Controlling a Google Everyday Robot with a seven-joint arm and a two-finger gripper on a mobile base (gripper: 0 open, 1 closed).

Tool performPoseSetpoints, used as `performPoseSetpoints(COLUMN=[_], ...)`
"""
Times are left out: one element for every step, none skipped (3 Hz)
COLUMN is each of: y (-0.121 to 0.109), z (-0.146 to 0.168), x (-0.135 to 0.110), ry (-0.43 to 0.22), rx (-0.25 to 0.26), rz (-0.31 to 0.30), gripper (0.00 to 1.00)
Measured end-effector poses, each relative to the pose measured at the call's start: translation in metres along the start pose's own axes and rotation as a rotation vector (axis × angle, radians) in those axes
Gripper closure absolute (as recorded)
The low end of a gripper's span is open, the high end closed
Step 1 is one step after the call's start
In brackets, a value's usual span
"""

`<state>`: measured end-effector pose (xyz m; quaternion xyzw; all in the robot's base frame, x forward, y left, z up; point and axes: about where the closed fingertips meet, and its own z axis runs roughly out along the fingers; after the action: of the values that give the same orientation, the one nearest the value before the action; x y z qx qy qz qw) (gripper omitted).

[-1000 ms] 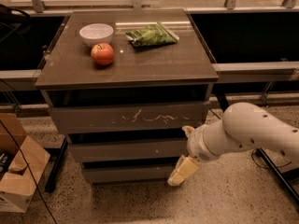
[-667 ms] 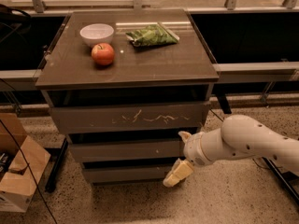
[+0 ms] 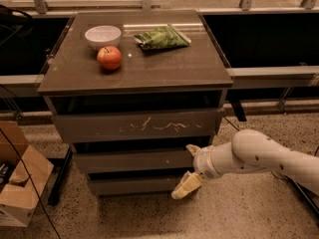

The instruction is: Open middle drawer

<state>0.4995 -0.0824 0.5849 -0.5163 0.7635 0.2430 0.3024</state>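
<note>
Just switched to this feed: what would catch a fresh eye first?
The white arm reaches in from the right, its gripper open at the right end of the middle drawer, which looks shut. Then the white scratches on the taller drawer front above, and the red apple, white bowl and green bag on the cabinet top.

No readable text, labels, brands, numbers or signs anywhere. The green bag [image 3: 162,36] on the counter [image 3: 164,69] shows no legible print, and the same goes for the cardboard box [image 3: 22,183] on the floor at left and the plain front of the middle drawer [image 3: 132,161]. The gripper [image 3: 183,172] has no marking I can read; it sits at the right end of the middle drawer front, fingers spread apart, one near the drawer's top edge, the other down by the lowest front.
</note>
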Motion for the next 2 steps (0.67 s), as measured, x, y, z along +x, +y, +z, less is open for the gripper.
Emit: performPoseSetpoints(y=[-0.005,-0.033], z=[0.012,0.050], x=[0.004,0.010], ry=[0.003,-0.011], rx=[0.029,0.107], rz=[0.025,0.033], gripper=[0.00,0.00])
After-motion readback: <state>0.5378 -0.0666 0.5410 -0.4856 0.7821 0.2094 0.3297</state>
